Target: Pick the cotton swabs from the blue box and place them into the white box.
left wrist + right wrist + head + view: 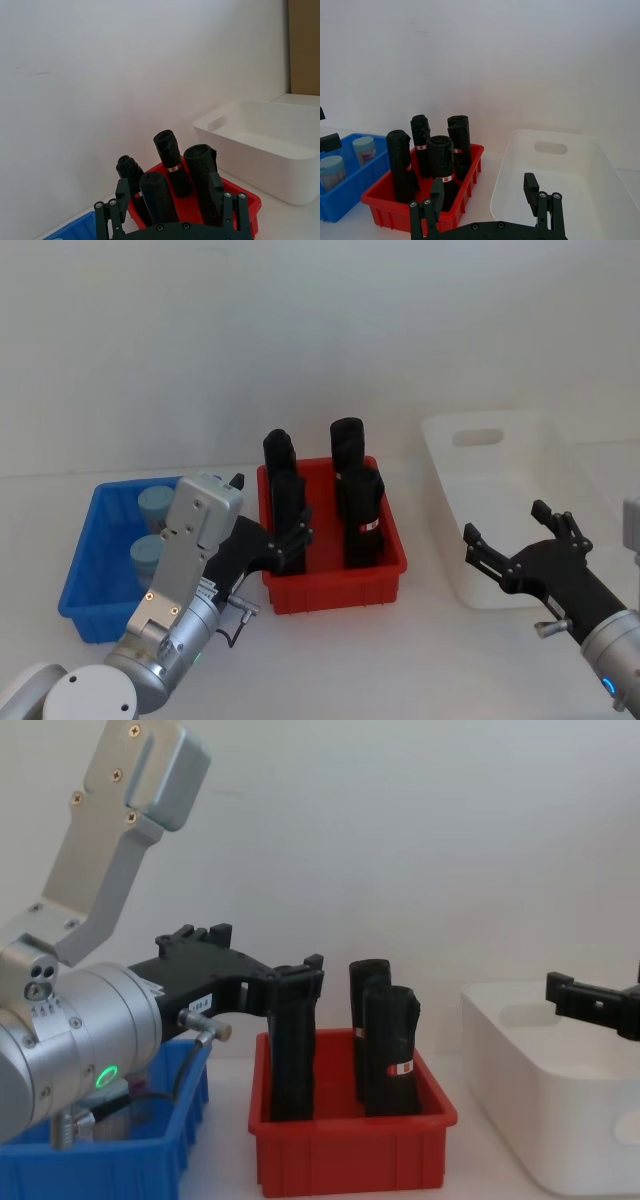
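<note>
Two cotton swabs tubs (pixel 157 504) (pixel 148 556) with pale blue caps stand upright in the blue box (pixel 84 552) at the left; the right wrist view also shows the tubs (pixel 364 149) (pixel 332 170). My left gripper (pixel 270 512) hovers open between the blue box and the red bin, holding nothing. In the left wrist view the left gripper (pixel 169 190) points at the black rolls. The white box (pixel 450 502) sits at the right. My right gripper (pixel 510 530) is open and empty over its near left corner.
A red bin (pixel 335 585) with several upright black rolls (pixel 362 520) stands between the blue and white boxes. A plain white wall runs behind the table. In the chest view the left arm (pixel 80 1020) looms large over the blue box (pixel 120 1165).
</note>
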`<state>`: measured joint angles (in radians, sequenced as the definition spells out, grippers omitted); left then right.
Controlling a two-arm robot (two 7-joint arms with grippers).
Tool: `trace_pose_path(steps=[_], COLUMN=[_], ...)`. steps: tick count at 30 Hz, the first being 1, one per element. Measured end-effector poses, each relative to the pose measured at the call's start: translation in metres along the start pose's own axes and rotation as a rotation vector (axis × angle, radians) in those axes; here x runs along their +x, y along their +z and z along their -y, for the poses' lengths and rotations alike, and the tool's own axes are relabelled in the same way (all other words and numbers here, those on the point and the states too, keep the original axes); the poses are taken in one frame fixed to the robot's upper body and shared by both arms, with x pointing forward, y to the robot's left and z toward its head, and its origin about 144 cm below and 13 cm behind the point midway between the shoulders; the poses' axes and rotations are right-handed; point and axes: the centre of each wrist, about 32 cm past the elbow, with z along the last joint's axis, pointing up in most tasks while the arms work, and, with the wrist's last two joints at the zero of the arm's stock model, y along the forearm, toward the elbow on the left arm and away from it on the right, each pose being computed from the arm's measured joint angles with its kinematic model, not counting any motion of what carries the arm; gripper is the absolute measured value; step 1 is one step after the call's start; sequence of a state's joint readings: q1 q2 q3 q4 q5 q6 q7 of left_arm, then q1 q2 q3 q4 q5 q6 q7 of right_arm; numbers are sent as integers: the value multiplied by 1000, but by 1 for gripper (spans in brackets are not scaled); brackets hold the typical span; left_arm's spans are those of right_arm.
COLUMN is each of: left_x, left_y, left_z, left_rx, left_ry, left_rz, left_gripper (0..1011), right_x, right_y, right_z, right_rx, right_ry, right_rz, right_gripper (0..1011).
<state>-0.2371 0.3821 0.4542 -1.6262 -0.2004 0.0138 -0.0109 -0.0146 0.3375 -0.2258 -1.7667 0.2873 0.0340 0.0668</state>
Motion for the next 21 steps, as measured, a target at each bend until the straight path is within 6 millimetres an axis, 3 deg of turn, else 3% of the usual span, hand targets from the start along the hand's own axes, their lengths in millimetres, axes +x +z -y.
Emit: trace_pose_path(steps=[21], left_x=[0], left_y=[0], left_z=[0], left_rx=[0], left_ry=[0], left_rz=[0], left_gripper=[1004], right_x=[0], right_y=[0], right_z=[0], right_rx=[0], right_ry=[0], right_rz=[0], right_gripper=[1002])
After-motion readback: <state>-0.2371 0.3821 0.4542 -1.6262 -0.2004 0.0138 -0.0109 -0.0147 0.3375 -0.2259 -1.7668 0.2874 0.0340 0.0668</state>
